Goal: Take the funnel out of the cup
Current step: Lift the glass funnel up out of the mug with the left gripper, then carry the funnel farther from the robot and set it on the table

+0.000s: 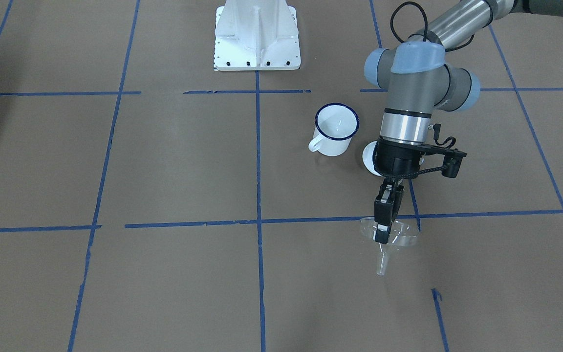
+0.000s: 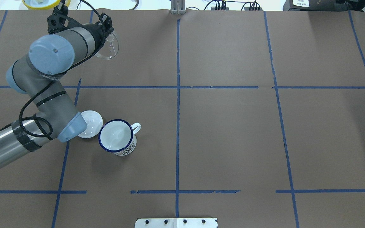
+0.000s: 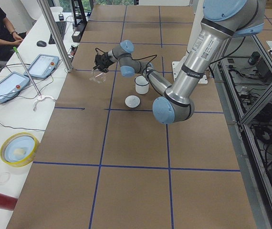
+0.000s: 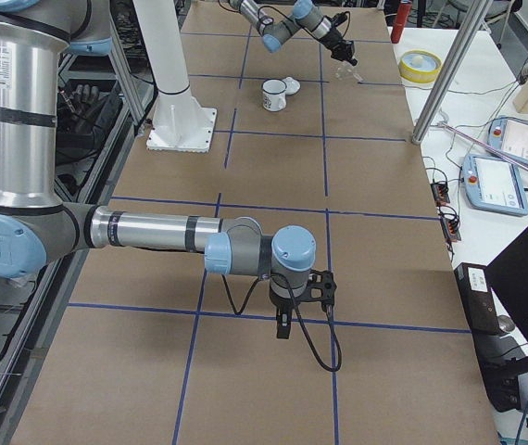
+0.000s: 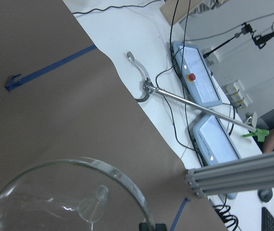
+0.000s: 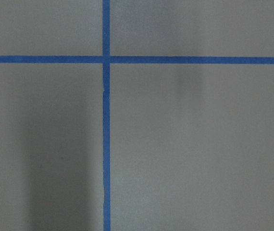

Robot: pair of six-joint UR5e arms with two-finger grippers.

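Clear funnel (image 1: 402,235) rim pinched in L jaws, far from cup (image 1: 333,144); R jaws open, empty.

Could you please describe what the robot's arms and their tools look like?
Both arms are silver tubes with grey joints and pale blue caps. The left arm has a black cable looped along it and black tape round its tube; the left tool is black. The right arm matches, and the right tool is also black.
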